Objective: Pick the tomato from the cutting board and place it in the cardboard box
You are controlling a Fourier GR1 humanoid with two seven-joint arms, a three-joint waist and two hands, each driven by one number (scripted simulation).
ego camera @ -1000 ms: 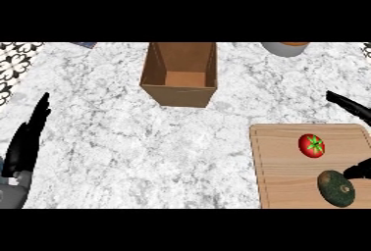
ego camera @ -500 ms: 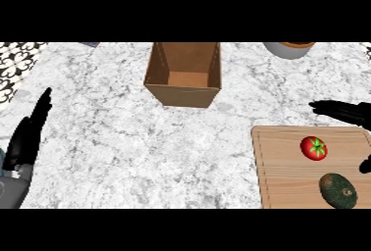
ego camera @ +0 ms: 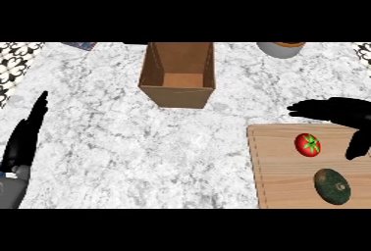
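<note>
Red tomato (ego camera: 307, 144) sits ungrasped on the cutting board (ego camera: 279, 169); your right robot hand (ego camera: 339, 111) hovers spread open beside it; cardboard box (ego camera: 177, 96) still unfilled.

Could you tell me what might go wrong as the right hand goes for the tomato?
The tomato is round and may roll away as the open right hand closes round it. The avocado lies close by on the cutting board and could get knocked.
</note>
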